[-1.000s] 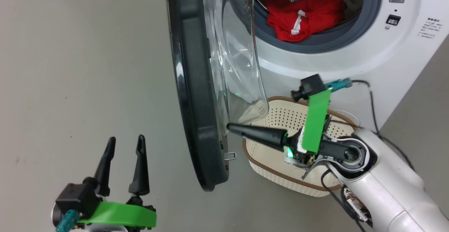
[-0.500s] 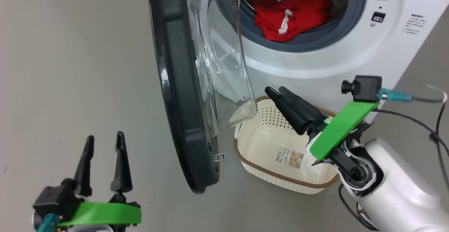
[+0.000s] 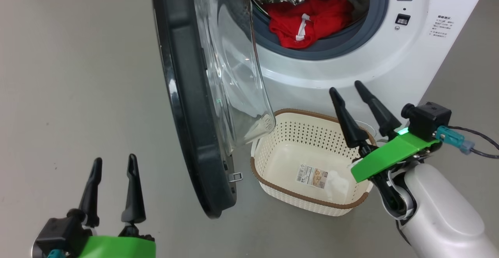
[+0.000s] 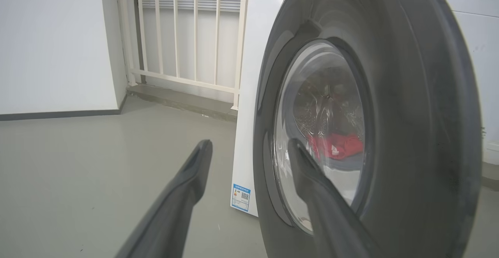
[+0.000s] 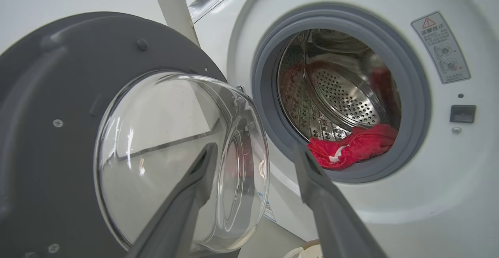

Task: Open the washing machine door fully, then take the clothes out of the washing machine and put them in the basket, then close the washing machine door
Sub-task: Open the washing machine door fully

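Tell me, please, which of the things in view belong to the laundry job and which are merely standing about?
Belong to the job:
- washing machine
- washing machine door, standing open
- clothes, red, in the drum
- basket, on the floor below the opening

Merely about:
- white railing by the wall
- sticker inside the basket
- warning label on the machine's front

Left gripper (image 3: 115, 158) sits low on the left, fingers spread and pointing up. Right gripper (image 3: 345, 86) is higher up on the right, also splayed wide, leaning a bit left.
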